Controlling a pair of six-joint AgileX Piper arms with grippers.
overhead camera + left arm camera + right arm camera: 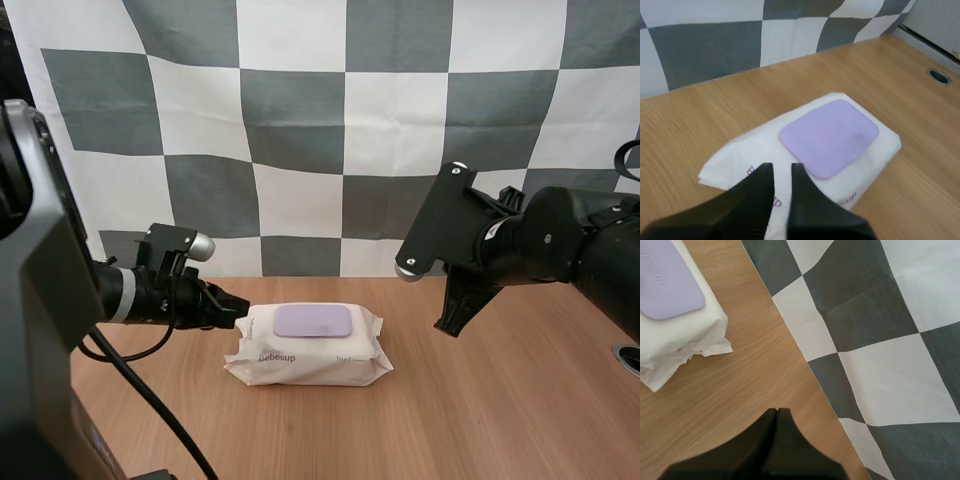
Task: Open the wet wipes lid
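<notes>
**Wooden tabletop (500, 400), pack of wet wipes (300, 365) with lid (313, 321) shut**

Near the middle of the tabletop, the white pack lying flat, purple lid on top and closed. At the pack's left end, the left hand (236, 306), fingers (760, 185) a little apart, tips over the pack's edge, just beside the lid. Off to the right, well apart from the pack, the right hand (450, 322), fingers pressed together, pointing down.
</notes>
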